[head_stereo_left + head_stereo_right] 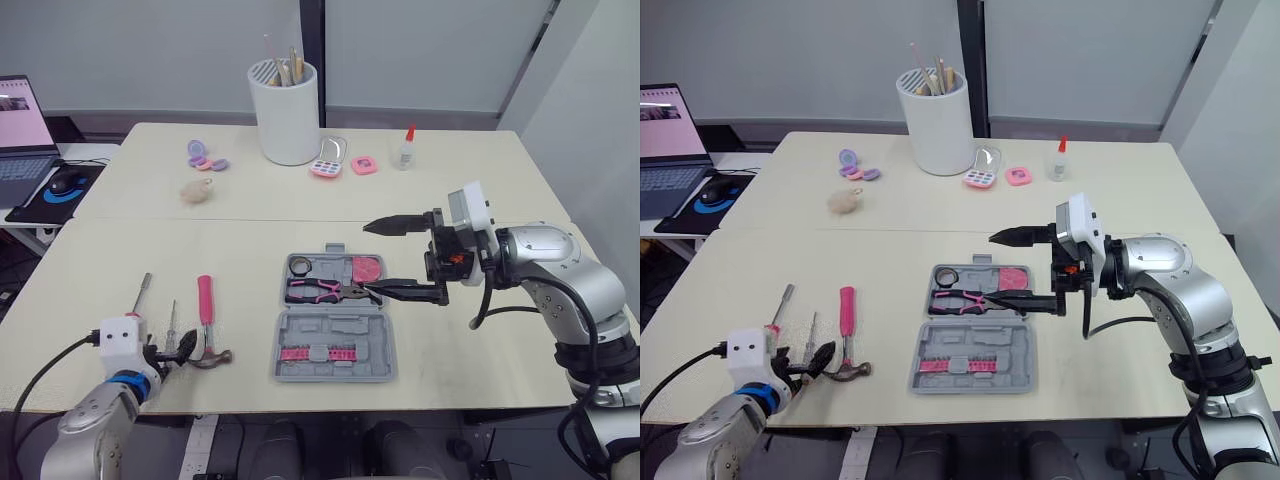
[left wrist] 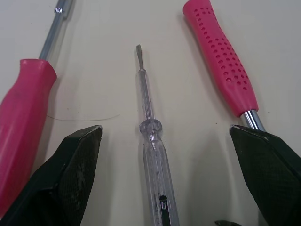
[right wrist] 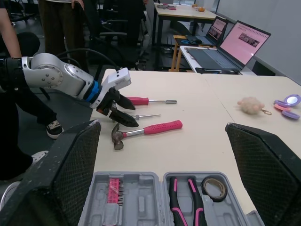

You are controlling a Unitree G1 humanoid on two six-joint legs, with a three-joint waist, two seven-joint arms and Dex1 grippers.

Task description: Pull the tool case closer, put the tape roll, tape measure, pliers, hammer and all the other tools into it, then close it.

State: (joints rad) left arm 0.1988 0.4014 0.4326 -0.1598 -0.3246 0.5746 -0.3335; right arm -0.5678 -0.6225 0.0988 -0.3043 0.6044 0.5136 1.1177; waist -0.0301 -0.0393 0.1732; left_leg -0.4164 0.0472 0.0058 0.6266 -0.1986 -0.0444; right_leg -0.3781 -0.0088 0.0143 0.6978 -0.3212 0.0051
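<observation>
Currently the left gripper (image 2: 165, 131) sits low at the near left of the cream table (image 1: 480, 330), released, its fingers spread either side of a slim clear-handled screwdriver (image 2: 151, 141). A pink-handled screwdriver (image 2: 23, 103) lies just outside one finger and the pink-handled hammer (image 2: 221, 61) just outside the other. The right gripper (image 1: 368, 258) hovers wide apart and empty over the right edge of the open grey plastic tool case (image 1: 278, 340) mid-table. The case holds black-and-pink pliers (image 1: 320, 291), a dark tape roll (image 1: 301, 266) and a pink tape measure (image 1: 368, 268).
</observation>
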